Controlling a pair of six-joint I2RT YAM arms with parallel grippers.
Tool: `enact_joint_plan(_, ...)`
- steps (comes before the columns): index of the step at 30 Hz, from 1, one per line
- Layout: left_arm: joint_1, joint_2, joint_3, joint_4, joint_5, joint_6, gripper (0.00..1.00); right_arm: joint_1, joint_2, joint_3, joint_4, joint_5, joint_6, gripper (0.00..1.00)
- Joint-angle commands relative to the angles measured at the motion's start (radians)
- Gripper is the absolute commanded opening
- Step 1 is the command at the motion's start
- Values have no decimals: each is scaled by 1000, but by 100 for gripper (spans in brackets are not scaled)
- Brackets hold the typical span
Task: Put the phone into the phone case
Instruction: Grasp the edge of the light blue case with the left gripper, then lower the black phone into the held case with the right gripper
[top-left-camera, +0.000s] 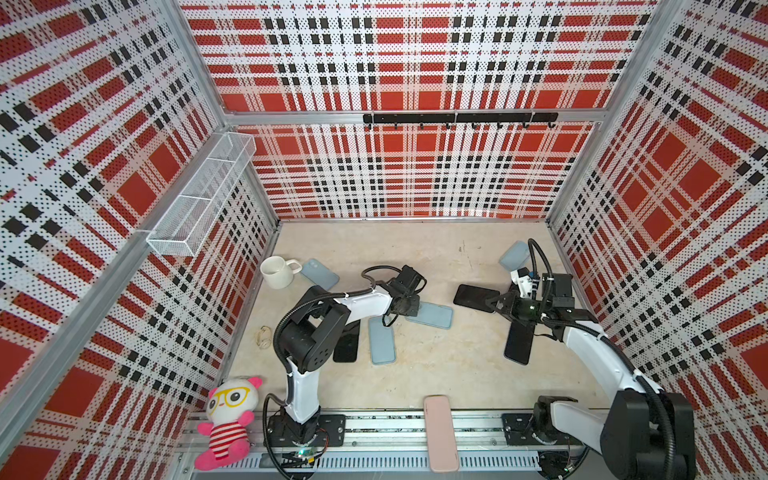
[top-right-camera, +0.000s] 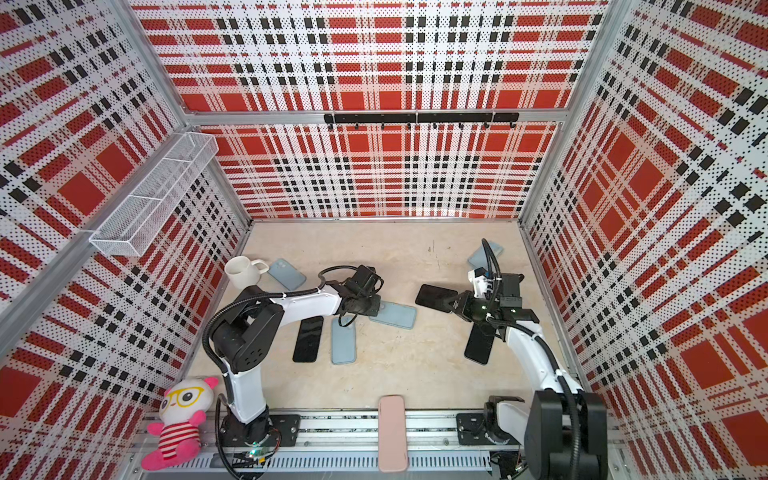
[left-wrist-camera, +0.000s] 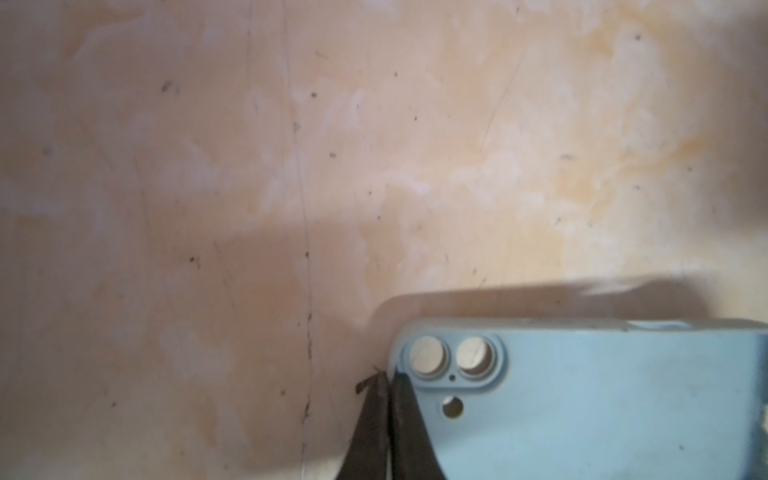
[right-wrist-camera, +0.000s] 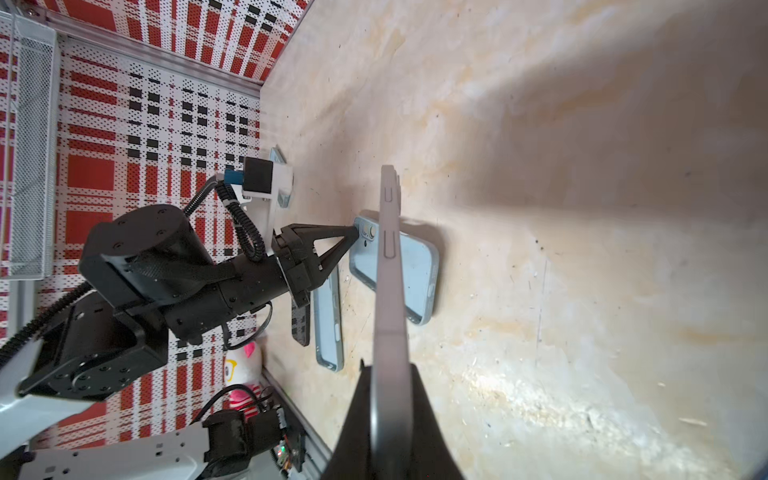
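Left jaws clench the camera-hole corner of the light-blue soft phone case (top-left-camera: 434, 316), lying open side up on the beige bench (top-left-camera: 415, 374). Right jaws grasp the black slab phone (top-left-camera: 473, 296) by one end, aloft to its right. Nothing's fitted yet; the case needs no flipping.

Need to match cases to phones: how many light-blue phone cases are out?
4 cases: one beside the mug, one pinched at its corner by the left gripper, one just in front of that, one far right behind the right arm. Others may hide under the arms.
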Motion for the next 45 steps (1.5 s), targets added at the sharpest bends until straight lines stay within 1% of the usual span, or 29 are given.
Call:
enact_joint_plan(1,-19,-33,-28,-12,32,-22,7,32,27,22,-10,-98,55,0)
enact_joint_plan(4,-24,-28,-45,25,69,-34,7,81,59,5,30,-108,97,0)
enact_joint_plan(6,-19,-15,-44,41,94,-35,10,106,92,-6,78,-122,129,0)
enact_joint_plan(9,-16,-22,-46,57,128,-30,22,129,145,-2,127,-127,151,0)
enact_joint_plan(12,2,-52,-77,95,193,-53,33,141,186,9,160,-125,165,0)
enact_joint_plan(15,19,-76,-114,133,214,-80,38,162,215,6,175,-124,167,0)
enact_joint_plan(20,37,-85,-155,177,237,-99,39,187,243,-21,207,-125,184,0)
enact_joint_plan(26,40,-78,-163,178,239,-96,39,189,290,-23,208,-106,155,0)
enact_joint_plan(31,42,-67,-177,185,235,-87,35,189,333,-24,190,-71,124,0)
enact_joint_plan(35,40,-65,-186,213,265,-99,35,191,356,-24,194,-62,117,0)
enact_joint_plan(38,39,-68,-207,268,324,-124,35,195,371,-28,205,-59,117,0)
enact_joint_plan(40,40,-63,-221,294,359,-145,35,202,381,-30,215,-60,119,0)
enact_joint_plan(42,38,-60,-236,313,363,-162,37,209,390,-34,231,-61,125,0)
enact_joint_plan(45,38,-58,-253,324,364,-174,43,221,404,-41,258,-62,136,0)
